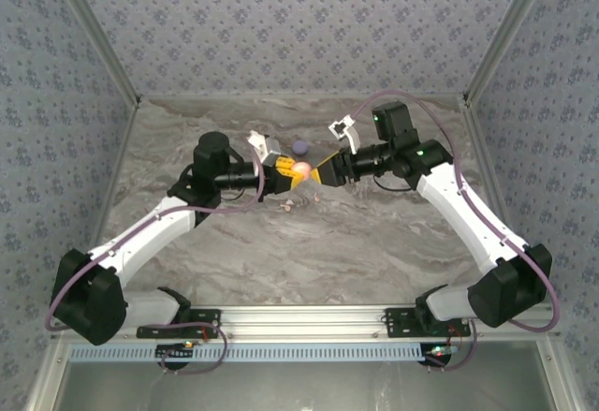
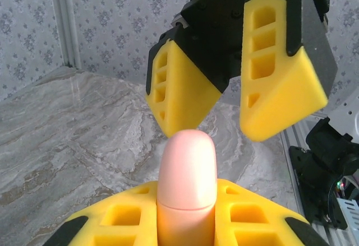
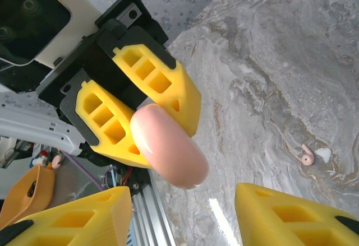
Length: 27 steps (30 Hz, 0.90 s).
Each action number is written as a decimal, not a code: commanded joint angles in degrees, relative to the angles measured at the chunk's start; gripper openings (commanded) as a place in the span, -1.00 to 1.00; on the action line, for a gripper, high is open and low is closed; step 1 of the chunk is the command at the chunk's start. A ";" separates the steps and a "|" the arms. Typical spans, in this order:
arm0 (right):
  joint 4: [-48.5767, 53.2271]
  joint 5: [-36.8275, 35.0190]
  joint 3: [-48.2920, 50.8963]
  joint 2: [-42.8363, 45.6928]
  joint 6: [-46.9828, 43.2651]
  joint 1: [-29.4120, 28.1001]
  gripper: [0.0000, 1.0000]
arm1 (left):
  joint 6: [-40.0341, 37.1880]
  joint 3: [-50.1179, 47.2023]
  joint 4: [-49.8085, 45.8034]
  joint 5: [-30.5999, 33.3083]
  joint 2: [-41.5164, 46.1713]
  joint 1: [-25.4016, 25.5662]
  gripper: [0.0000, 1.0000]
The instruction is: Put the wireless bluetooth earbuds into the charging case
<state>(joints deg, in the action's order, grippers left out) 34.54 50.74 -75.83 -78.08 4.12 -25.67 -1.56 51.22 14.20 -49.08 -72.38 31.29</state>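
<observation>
- The left gripper [image 1: 288,173] is clamped on a pink charging case [image 1: 300,169], holding it clear of the marble table [image 1: 374,233] near the middle of the top view.
- In the left wrist view the case stands on edge between the yellow fingers [image 2: 247,215]. A seam runs across it, the two halves meet, and nothing inside it can be seen.
- The right gripper [image 1: 323,173] faces it from 3 o'clock. Its jaws are spread, with one yellow pad on each side of the case's free end and neither touching it.
- A lilac charging case [image 1: 300,147] lies on the table at 12 o'clock from the held case, apart from both grippers. It is too small to tell whether it is open.
- Whitish-pink earbuds [image 1: 288,205] lie loose on the table at 6 o'clock from the held case, outside both cases.
- In the right wrist view one pink earbud [image 3: 306,156] lies on the marble just beside a small white piece [image 3: 323,154], at 3 o'clock from the case.
</observation>
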 commanded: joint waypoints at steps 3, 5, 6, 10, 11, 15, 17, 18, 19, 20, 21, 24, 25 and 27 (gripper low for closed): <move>1.84 -0.68 -2.55 0.18 -1.84 -0.82 0.08 | -2.83 0.13 1.34 -2.95 1.68 0.85 -0.78; 1.81 -1.33 -2.74 -0.10 -1.75 -0.98 0.09 | -2.91 0.15 1.35 -3.44 1.63 1.13 -0.79; 1.95 -1.54 -2.89 -0.37 -1.74 -1.12 0.09 | -2.96 0.26 1.35 -3.60 1.76 1.35 -0.79; 2.43 -2.82 -3.22 -1.10 -1.75 -1.39 0.09 | -3.28 0.37 1.13 -4.05 1.89 1.83 -0.79; 2.46 -2.94 -3.18 -1.17 -1.75 -1.39 0.09 | -3.28 0.43 0.98 -4.01 1.97 1.88 -0.79; 2.46 -6.05 -3.19 -1.18 -1.09 -1.40 0.10 | -3.61 0.39 0.85 -4.45 2.19 2.08 -0.80; 2.24 -8.17 -3.19 -1.21 -0.45 -1.23 0.10 | -3.72 0.42 0.66 -4.80 2.33 2.19 -0.81; 2.19 -8.77 -3.18 -1.34 -0.15 -1.07 0.10 | -3.73 0.39 0.67 -5.01 2.33 2.28 -0.81; 1.97 -9.58 -3.18 -1.37 0.30 -0.93 0.10 | -3.80 0.35 0.74 -5.30 2.41 2.33 -0.82; 1.75 -10.22 -3.05 -1.45 0.64 -0.83 0.10 | -3.80 0.37 0.70 -5.41 2.46 2.41 -0.82; 1.53 -10.72 -3.01 -1.52 0.92 -0.65 0.10 | -3.89 0.37 0.72 -5.50 2.51 2.49 -0.82; 1.14 -12.15 -2.96 -1.70 1.60 -0.39 0.10 | -4.11 0.37 0.58 -5.75 2.76 2.55 -0.83; 1.01 -12.16 -2.96 -1.80 1.83 -0.20 0.10 | -4.22 0.33 0.50 -5.76 2.85 2.65 -0.83; 0.96 -12.16 -3.02 -1.97 2.03 -0.11 0.11 | -4.40 0.37 0.29 -5.67 2.86 2.69 -0.83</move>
<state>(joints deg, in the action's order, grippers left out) 35.48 42.89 -77.84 -78.70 4.97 -26.39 -4.08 51.13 11.57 -50.41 -72.29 32.97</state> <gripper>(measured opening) 0.552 0.196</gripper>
